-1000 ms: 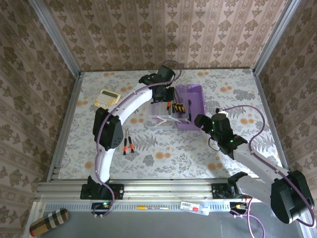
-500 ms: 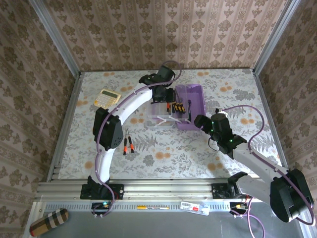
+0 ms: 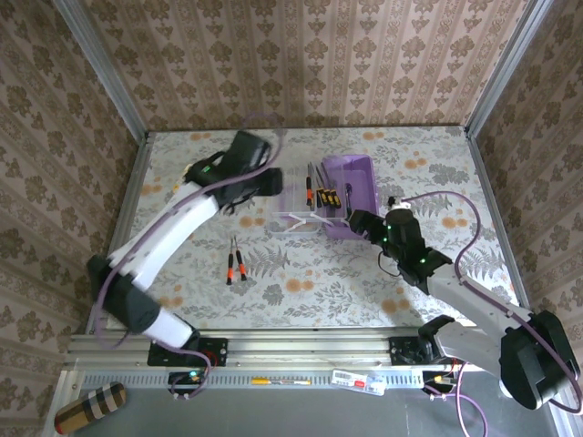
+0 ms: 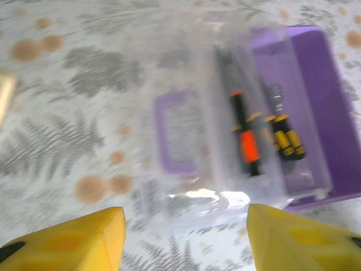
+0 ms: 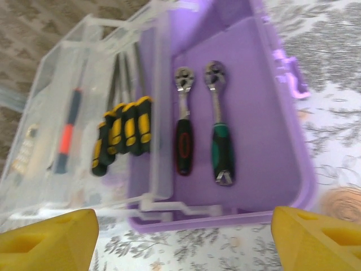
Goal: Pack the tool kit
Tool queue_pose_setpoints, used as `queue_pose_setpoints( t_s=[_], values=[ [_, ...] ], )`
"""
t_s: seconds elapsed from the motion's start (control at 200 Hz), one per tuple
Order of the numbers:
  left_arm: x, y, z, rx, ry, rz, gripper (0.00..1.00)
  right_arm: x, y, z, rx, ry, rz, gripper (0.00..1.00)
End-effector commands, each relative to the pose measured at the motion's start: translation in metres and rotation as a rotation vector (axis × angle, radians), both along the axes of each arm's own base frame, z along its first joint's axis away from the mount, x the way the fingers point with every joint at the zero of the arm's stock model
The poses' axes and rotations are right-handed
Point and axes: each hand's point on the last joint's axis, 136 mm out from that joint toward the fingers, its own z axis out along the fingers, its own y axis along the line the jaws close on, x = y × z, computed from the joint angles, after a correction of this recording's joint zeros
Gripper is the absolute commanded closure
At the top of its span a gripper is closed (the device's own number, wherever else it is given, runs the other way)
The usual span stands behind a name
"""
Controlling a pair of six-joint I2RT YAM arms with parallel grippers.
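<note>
Top external view: the purple case (image 3: 361, 177) is seen lying open on the flowered table (image 3: 301, 293), toward the far middle, with its clear lid (image 3: 291, 204) folded out flat on its left. The left gripper (image 3: 271, 185), blurred, is held just left of the lid, and the right gripper (image 3: 351, 220) is placed at the near edge of the case. Two loose screwdrivers (image 3: 234, 265) are left on the table, well apart from the case, nearer the arm bases. Left wrist view: the left gripper (image 4: 180, 243) is shown with its yellow fingers (image 4: 73, 243) spread and nothing between them, above the lid's purple handle (image 4: 172, 132); an orange-handled screwdriver (image 4: 246, 138) and the yellow-and-black screwdrivers (image 4: 285, 141) are seen lying at the hinge side of the lid, beside the purple tray. Right wrist view: the right gripper (image 5: 180, 237) is likewise spread wide and empty, just short of the case's near rim. Two ratchet wrenches (image 5: 203, 135), one black-handled and one green-handled, are laid side by side in the purple tray, with the yellow-and-black screwdrivers (image 5: 121, 132) just left of them in the lid.
</note>
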Motion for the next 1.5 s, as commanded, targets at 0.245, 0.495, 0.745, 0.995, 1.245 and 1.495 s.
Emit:
queue_pose_setpoints(
  t_s=[0.245, 0.495, 0.745, 0.995, 1.245, 1.495],
  values=[
    [-0.1, 0.111, -0.162, 0.133, 0.289, 0.248, 0.51, 0.003, 0.031, -0.003, -0.077, -0.019, 0.084, 0.2],
    [-0.103, 0.105, -0.196, 0.116, 0.379, 0.172, 0.51, 0.003, 0.028, -0.004, -0.084, -0.015, 0.069, 0.2],
    [-0.096, 0.111, -0.219, 0.173, 0.436, 0.206, 0.5, 0.003, 0.034, -0.005, -0.064, -0.018, 0.094, 0.19],
    [-0.093, 0.119, -0.228, 0.138, 0.457, 0.223, 0.55, 0.003, 0.032, -0.006, -0.075, -0.011, 0.084, 0.19],
    [-0.096, 0.121, -0.239, 0.117, 0.484, 0.223, 0.63, 0.003, 0.031, -0.006, -0.078, -0.008, 0.079, 0.19],
    [-0.09, 0.121, -0.245, 0.103, 0.498, 0.242, 0.66, 0.004, 0.032, -0.008, -0.081, 0.0, 0.084, 0.19]
  ],
)
